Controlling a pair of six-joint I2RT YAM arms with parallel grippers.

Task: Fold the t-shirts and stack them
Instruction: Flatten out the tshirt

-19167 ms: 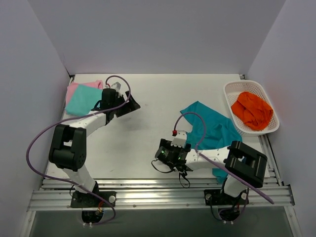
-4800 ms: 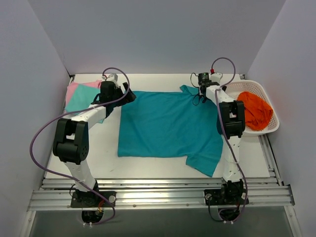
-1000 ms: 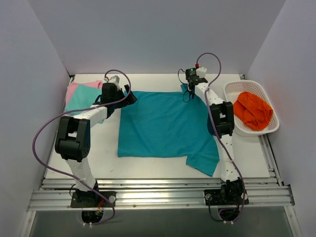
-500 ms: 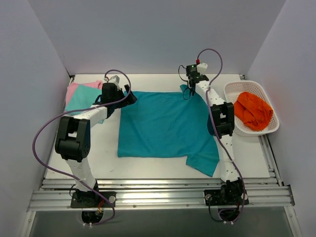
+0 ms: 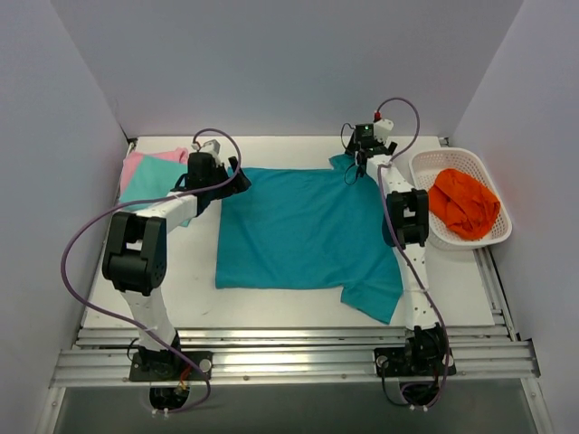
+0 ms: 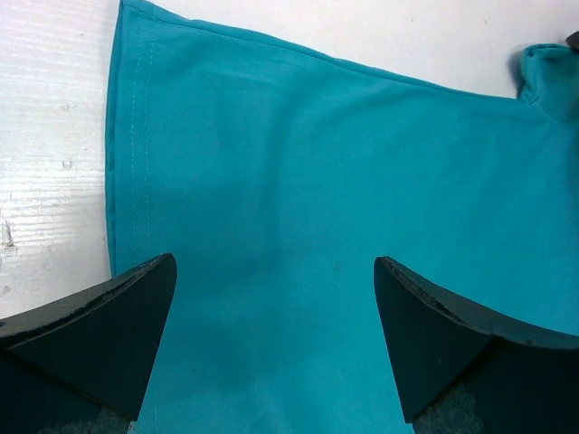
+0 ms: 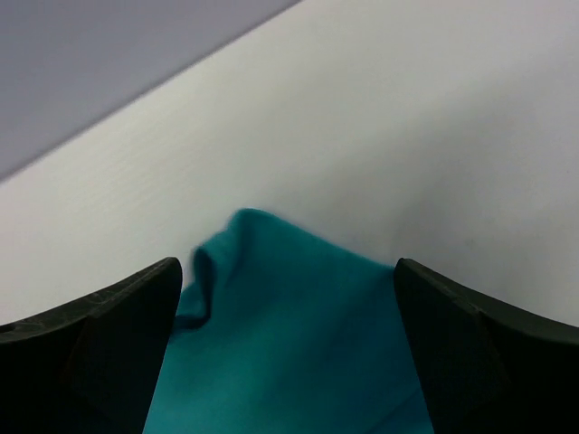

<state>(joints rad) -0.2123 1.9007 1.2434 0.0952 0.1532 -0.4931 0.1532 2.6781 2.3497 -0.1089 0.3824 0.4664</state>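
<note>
The deep teal t-shirt (image 5: 308, 231) lies spread flat in the middle of the table, one sleeve trailing at the near right. My left gripper (image 5: 237, 179) is open over its far left corner; in the left wrist view the gripper (image 6: 273, 267) has its jaws wide apart above the flat cloth (image 6: 317, 181). My right gripper (image 5: 357, 163) is open over the far right sleeve; in the right wrist view the gripper (image 7: 288, 271) has the rumpled sleeve tip (image 7: 289, 344) between its jaws. The aqua-mint shirt (image 5: 149, 185) lies folded on the pink shirt (image 5: 136, 163) at the far left.
A white lattice basket (image 5: 425, 158) at the far right holds a crumpled orange cloth (image 5: 463, 203). Grey walls close in the back and both sides. Metal rails run along the near edge by the arm bases.
My right gripper has moved a long way back from the near middle to the shirt's far right sleeve and its wrist has turned. The left arm has hardly moved, and the shirt has gone from crumpled to spread flat.
</note>
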